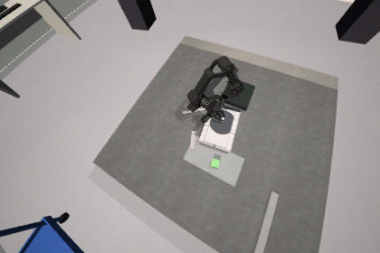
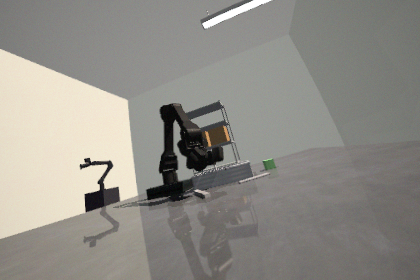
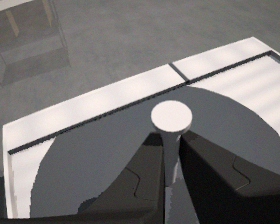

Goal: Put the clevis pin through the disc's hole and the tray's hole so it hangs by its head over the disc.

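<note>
The black parallel-jaw gripper is closed on the shank of the steel clevis pin, just under its round, flat head, presumably so the lower end stays free to enter the holes. The pin appears above the wide grey aluminium disc, which lies inside the white-looking rimmed steel tray, likely to bring hole over hole. Whether the tip has entered, I cannot tell.
</note>
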Available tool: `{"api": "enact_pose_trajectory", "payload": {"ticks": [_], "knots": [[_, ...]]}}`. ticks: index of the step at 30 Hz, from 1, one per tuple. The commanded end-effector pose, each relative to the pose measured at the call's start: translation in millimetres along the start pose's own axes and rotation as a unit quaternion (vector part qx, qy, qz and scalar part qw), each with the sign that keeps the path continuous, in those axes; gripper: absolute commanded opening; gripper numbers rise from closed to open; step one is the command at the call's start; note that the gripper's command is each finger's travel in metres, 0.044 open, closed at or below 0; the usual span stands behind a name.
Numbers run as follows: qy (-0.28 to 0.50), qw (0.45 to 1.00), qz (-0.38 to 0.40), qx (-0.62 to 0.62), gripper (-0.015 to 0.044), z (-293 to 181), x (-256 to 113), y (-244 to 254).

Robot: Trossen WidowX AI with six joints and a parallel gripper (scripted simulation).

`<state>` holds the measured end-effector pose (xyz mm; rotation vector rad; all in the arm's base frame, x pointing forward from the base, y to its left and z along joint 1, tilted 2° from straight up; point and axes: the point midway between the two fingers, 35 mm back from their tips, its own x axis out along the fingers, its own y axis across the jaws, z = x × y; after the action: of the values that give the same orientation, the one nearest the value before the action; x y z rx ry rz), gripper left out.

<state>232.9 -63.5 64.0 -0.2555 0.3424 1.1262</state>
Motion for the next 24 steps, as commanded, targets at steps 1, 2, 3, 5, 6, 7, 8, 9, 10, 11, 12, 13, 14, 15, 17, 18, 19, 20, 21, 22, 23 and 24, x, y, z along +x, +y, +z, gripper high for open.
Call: {"api": "enact_pose_trajectory", "payload": {"ticks": [1, 2, 3, 5, 6, 7, 8, 9, 10, 11, 12, 13, 14, 15, 17, 18, 19, 20, 21, 22, 23, 24], "knots": [[0.001, 1.0, 0.003, 0.003, 0.0, -1.0, -0.6, -0.3], [0.001, 1.0, 0.003, 0.004, 0.0, -1.0, -0.7, -0.5], [0.002, 1.0, 0.003, 0.005, 0.0, -1.0, -0.7, -0.7], [0.003, 1.0, 0.005, 0.007, 0.0, -0.9, -0.8, -1.2], [0.004, 1.0, 0.005, 0.008, 0.0, -0.9, -0.9, -1.5], [0.005, 1.0, 0.005, 0.009, 0.0, -0.9, -1.0, -1.6], [0.005, 1.0, 0.005, 0.009, 0.0, -0.9, -1.0, -1.7], [0.006, 1.0, 0.005, 0.009, 0.0, -0.8, -1.1, -1.8], [0.006, 1.0, 0.005, 0.008, 0.0, -0.8, -1.0, -2.0], [0.006, 1.0, 0.004, 0.007, 0.0, -0.7, -0.8, -2.3], [0.007, 1.0, 0.004, 0.005, 0.0, -0.5, -0.6, -2.8], [0.007, 1.0, 0.003, 0.004, 0.0, -0.4, -0.3, -3.4], [0.007, 1.0, 0.002, 0.002, 0.0, -0.2, 0.0, -4.1], [0.008, 1.0, 0.002, 0.001, 0.0, -0.2, 0.2, -4.6], [0.008, 1.0, 0.001, 0.0, 0.0, -0.2, 0.6, -5.6], [0.008, 1.0, 0.001, 0.0, 0.0, -0.2, 0.7, -6.0], [0.008, 1.0, 0.001, 0.0, 0.0, -0.2, 0.9, -6.2], [0.008, 1.0, 0.001, 0.0, 0.0, -0.2, 1.0, -6.6], [0.008, 1.0, 0.001, 0.0, 0.0, -0.1, 1.2, -6.9], [0.008, 1.0, 0.001, 0.0, 0.0, -0.1, 1.3, -7.3], [0.008, 1.0, 0.001, 0.0, 0.0, 0.0, 1.5, -7.7], [0.008, 1.0, 0.001, 0.0, 0.0, 0.1, 1.6, -8.1]]}}
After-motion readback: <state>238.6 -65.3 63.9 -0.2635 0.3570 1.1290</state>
